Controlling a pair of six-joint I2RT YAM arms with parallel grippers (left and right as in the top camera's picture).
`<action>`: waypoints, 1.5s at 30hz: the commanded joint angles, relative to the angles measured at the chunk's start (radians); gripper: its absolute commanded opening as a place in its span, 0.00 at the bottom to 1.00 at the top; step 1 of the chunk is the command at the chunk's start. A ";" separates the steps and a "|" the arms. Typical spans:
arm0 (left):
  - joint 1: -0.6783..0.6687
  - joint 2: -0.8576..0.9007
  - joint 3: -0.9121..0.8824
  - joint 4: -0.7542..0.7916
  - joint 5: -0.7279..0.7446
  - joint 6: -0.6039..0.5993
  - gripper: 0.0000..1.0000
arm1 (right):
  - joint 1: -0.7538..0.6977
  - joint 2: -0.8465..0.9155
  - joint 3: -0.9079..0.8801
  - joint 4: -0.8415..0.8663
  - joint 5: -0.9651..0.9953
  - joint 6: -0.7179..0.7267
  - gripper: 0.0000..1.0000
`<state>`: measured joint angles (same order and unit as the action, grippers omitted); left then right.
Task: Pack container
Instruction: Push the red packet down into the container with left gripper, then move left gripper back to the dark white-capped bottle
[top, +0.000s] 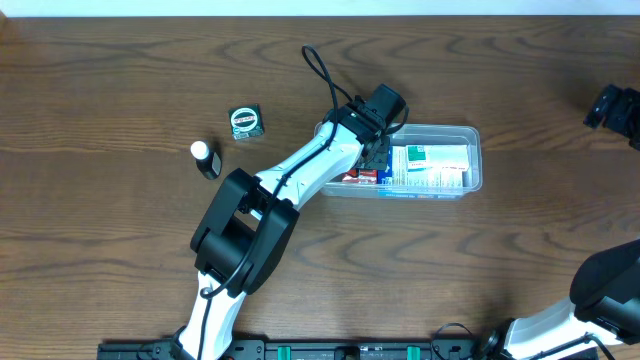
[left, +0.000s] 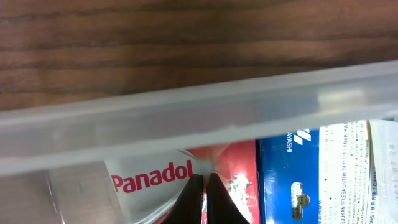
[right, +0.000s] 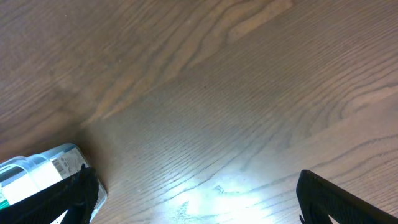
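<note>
Your left gripper (left: 206, 186), jaws together, hovers inside the container (top: 474, 140); the bottle (top: 205, 160) lies well off to its left.

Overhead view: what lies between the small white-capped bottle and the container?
In the overhead view, the left arm's white link crosses the table between the bottle and the container, reaching into it.

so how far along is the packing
Done: a red Panadol box and a blue-and-white packet lie in the container. In hand: the left gripper is down inside it, jaws closed. Left: the white-capped bottle and a small green-labelled item sit on the table outside it. The right gripper hangs open off to one side.
</note>
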<state>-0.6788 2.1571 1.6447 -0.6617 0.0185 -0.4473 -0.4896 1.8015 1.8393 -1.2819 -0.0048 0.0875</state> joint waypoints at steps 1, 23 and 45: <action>-0.002 0.054 -0.005 -0.016 -0.035 0.010 0.06 | -0.003 -0.016 0.013 0.000 -0.003 0.012 0.99; -0.003 0.060 -0.005 -0.008 -0.034 0.009 0.06 | -0.003 -0.016 0.013 0.000 -0.003 0.012 0.99; 0.085 -0.389 -0.002 -0.023 -0.175 0.049 0.54 | -0.003 -0.016 0.013 0.000 -0.003 0.012 0.99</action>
<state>-0.6312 1.8610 1.6421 -0.6746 -0.0696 -0.4175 -0.4896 1.8015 1.8393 -1.2819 -0.0048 0.0875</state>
